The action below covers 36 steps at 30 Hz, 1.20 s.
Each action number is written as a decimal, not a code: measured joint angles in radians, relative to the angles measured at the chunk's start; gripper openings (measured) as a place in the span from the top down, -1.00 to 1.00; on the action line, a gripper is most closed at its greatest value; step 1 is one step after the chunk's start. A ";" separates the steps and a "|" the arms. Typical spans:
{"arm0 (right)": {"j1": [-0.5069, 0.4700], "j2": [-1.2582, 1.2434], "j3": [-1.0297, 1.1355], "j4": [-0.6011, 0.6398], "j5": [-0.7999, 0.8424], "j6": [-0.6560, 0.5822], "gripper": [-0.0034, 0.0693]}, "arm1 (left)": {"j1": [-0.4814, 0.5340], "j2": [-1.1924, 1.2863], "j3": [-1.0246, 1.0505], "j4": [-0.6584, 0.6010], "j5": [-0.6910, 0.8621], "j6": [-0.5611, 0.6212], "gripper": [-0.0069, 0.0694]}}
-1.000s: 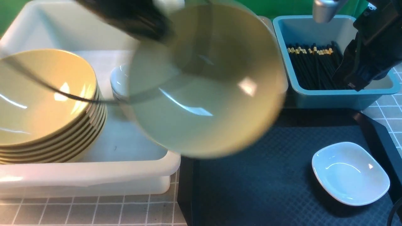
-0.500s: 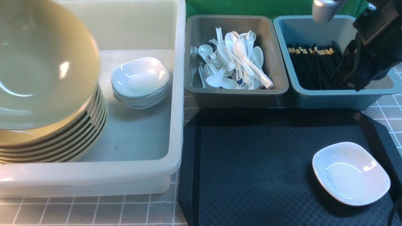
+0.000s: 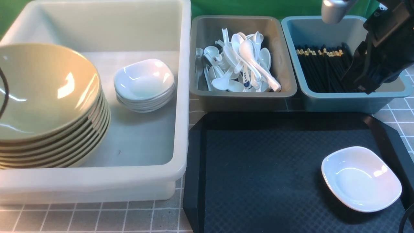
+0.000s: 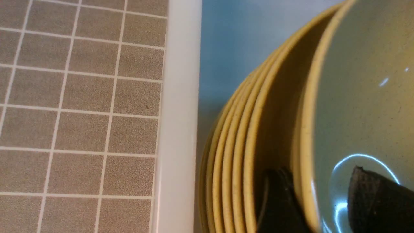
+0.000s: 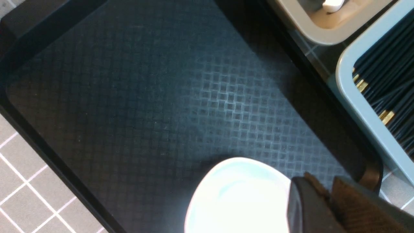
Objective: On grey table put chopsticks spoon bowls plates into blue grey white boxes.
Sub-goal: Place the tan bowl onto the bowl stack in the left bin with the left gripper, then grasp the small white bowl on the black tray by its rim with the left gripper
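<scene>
Left gripper (image 4: 318,174) astride bowl (image 4: 355,97) rim; perhaps loose

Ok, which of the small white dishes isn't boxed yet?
The single white dish on the black tray, at its right end; the other white dishes sit stacked inside the white box.

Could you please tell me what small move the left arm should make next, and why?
Probably open the left claw wider. Its fingers stand open astride the rim of the glossy olive-yellow round bowl, which already lies nested on the stack of matching bowls inside the large white plastic box, that side seemingly only slightly raised.
</scene>
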 joint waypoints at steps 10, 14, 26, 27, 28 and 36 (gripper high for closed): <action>0.000 0.000 0.001 0.001 0.000 -0.015 0.62 | -0.004 -0.122 -0.122 0.176 -0.005 -0.089 -0.61; 0.000 0.000 0.001 0.001 0.000 -0.015 0.61 | -0.007 -0.206 -0.182 0.167 0.039 -0.153 -0.62; 0.000 -0.016 -0.083 -0.168 0.001 0.160 0.57 | -0.650 -0.276 -0.199 0.070 0.132 -0.118 0.64; 0.000 -0.026 -0.084 -0.173 0.001 0.175 0.57 | -0.729 -0.254 -0.199 0.076 0.125 -0.097 0.73; 0.000 -0.045 -0.085 -0.175 0.001 0.210 0.57 | -0.789 -0.232 -0.199 0.079 0.116 -0.083 0.78; 0.000 -0.277 0.087 -0.175 0.001 0.331 0.55 | -1.235 0.079 -0.221 0.211 -0.005 -0.056 0.85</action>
